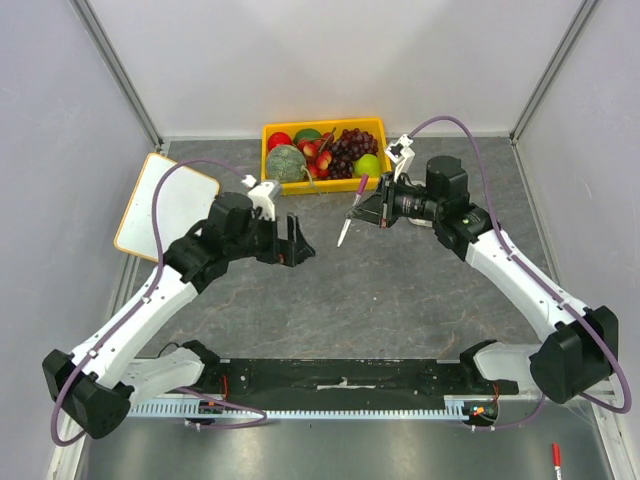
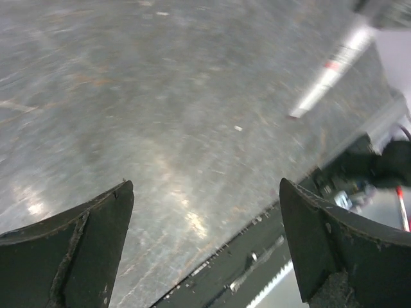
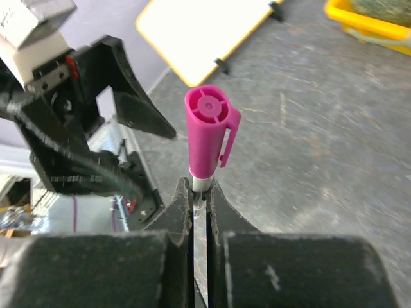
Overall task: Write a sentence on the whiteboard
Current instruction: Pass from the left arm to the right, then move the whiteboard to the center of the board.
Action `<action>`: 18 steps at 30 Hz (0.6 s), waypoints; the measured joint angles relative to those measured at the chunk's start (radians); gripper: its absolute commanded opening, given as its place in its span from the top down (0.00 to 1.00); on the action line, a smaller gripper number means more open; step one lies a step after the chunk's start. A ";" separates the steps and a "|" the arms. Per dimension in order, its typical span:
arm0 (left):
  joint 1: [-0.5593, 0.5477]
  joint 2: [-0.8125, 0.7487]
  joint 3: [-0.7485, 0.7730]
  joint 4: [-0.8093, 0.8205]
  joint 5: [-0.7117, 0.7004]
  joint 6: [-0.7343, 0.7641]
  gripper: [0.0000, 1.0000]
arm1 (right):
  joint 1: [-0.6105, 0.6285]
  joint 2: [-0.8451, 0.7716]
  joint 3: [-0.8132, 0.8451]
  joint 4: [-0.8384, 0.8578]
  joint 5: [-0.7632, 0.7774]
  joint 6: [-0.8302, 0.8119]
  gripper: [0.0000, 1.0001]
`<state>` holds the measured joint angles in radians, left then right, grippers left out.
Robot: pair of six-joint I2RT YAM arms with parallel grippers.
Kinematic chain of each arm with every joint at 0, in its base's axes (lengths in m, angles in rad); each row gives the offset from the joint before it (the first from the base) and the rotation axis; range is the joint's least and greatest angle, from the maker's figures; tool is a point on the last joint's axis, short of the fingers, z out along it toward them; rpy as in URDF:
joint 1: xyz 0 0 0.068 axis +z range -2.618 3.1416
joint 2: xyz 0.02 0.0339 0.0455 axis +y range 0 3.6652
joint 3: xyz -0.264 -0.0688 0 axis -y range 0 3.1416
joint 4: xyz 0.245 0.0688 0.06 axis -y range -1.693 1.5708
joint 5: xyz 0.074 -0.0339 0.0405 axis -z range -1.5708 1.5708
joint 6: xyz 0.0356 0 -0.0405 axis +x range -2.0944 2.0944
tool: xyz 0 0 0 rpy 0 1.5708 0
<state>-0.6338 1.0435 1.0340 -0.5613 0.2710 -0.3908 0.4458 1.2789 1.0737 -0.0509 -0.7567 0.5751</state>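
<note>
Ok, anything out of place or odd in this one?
The whiteboard sits askew at the table's far left edge by the wall, blank. A red-tipped pen lies stray past the near edge, right side.

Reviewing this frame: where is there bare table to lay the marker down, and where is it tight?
Bare table lies between the two arms, from below the marker back to the black base rail; a second patch fills the far right corner. It is tight at far left, where the whiteboard, the open left hand and the fruit tray crowd.
</note>
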 measured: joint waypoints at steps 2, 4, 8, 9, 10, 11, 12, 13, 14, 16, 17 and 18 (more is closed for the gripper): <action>0.070 -0.003 -0.032 -0.010 -0.044 -0.038 0.01 | -0.008 -0.003 0.000 -0.049 0.062 -0.027 1.00; 0.148 -0.002 -0.066 -0.013 -0.075 -0.071 0.00 | -0.010 -0.005 -0.003 -0.077 0.105 -0.047 1.00; 0.295 0.026 -0.127 -0.023 -0.126 -0.133 0.00 | -0.011 -0.011 -0.025 -0.113 0.169 -0.078 1.00; 0.325 0.042 -0.138 -0.027 -0.140 -0.146 0.00 | -0.011 -0.013 -0.032 -0.117 0.182 -0.084 1.00; 0.349 0.056 -0.145 -0.032 -0.149 -0.157 0.00 | -0.011 -0.013 -0.038 -0.123 0.191 -0.089 1.00; 0.375 0.076 -0.149 -0.039 -0.167 -0.171 0.00 | -0.011 -0.014 -0.044 -0.129 0.198 -0.094 1.00; 0.396 0.099 -0.150 -0.041 -0.186 -0.182 0.00 | -0.011 -0.014 -0.050 -0.133 0.205 -0.098 1.00; 0.412 0.124 -0.150 -0.042 -0.204 -0.194 0.00 | -0.011 -0.014 -0.054 -0.138 0.211 -0.101 1.00; 0.425 0.149 -0.150 -0.042 -0.224 -0.204 0.00 | -0.011 -0.014 -0.059 -0.140 0.216 -0.105 1.00; 0.443 0.211 -0.149 -0.043 -0.264 -0.225 0.01 | -0.011 -0.016 -0.068 -0.146 0.222 -0.113 1.00; 0.451 0.228 -0.149 -0.043 -0.273 -0.229 0.02 | -0.011 -0.017 -0.072 -0.147 0.224 -0.116 1.00; 0.459 0.257 -0.146 -0.044 -0.285 -0.235 0.03 | -0.011 -0.018 -0.076 -0.147 0.225 -0.119 1.00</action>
<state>-0.1749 1.3003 0.8879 -0.6056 -0.0135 -0.6262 0.4343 1.2613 0.9977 -0.1982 -0.5316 0.4564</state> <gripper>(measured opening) 0.991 0.034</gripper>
